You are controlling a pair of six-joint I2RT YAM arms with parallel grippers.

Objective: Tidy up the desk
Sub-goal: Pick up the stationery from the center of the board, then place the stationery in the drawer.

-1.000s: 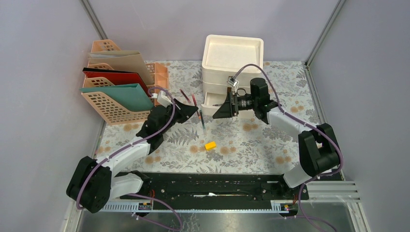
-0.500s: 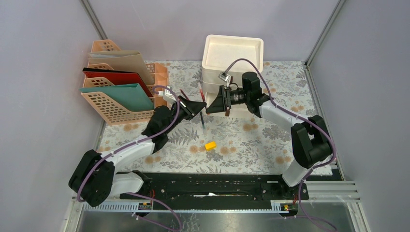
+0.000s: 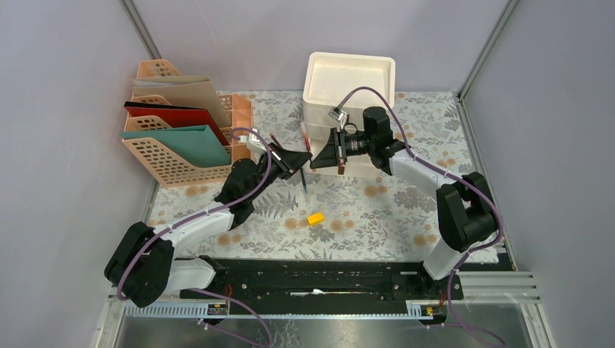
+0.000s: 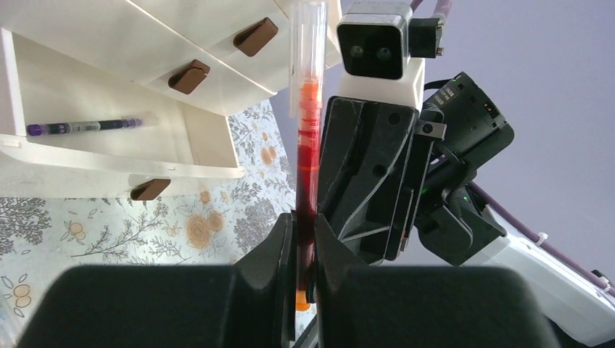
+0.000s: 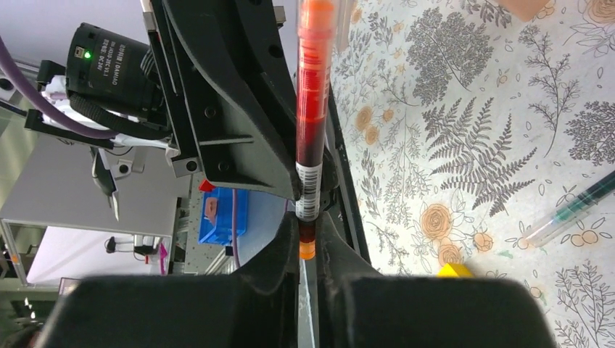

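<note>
The desk (image 3: pixel 377 217) is being seen beyond the arm bases, hemmed in by grey walls. Its rear-left corner is being crowded by a mesh file rack (image 3: pixel 163 156) and its rear middle by a white drawer unit (image 3: pixel 350 80) with the bottom drawer open, while free cloth is being left at front and right around a yellow eraser (image 3: pixel 315 218). Above the middle, a red pen (image 4: pixel 307 145) is being clamped by the left gripper (image 4: pixel 304 225) and the right gripper (image 5: pixel 308 228) together, each pair of fingers closed tight on its barrel.

left arm (image 3: pixel 192 228) — white links, black joints | right arm (image 3: pixel 417 174) — same | cables (image 3: pixel 362 98): purple
</note>
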